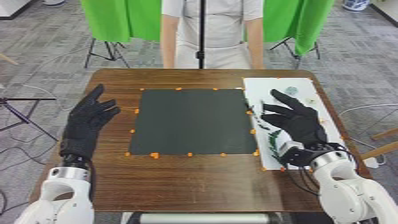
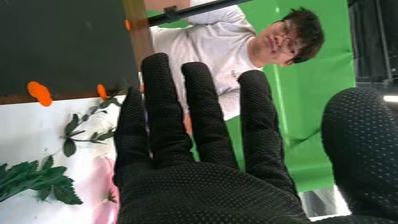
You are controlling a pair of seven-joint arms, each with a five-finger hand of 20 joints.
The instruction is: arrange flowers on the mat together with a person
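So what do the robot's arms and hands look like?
The left arm and right arm are white and smooth with rounded parts, and dark cables run near the wrists. The left hand and right hand wear black fabric gloves. Close up, the right glove has lots of tiny pale dots on it.

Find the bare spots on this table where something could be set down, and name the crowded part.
The dark mat is bare inside its orange markers, as is the wooden tabletop between it and the near edge. Crowded: the white sheet, with green sprigs and the right hand over it.
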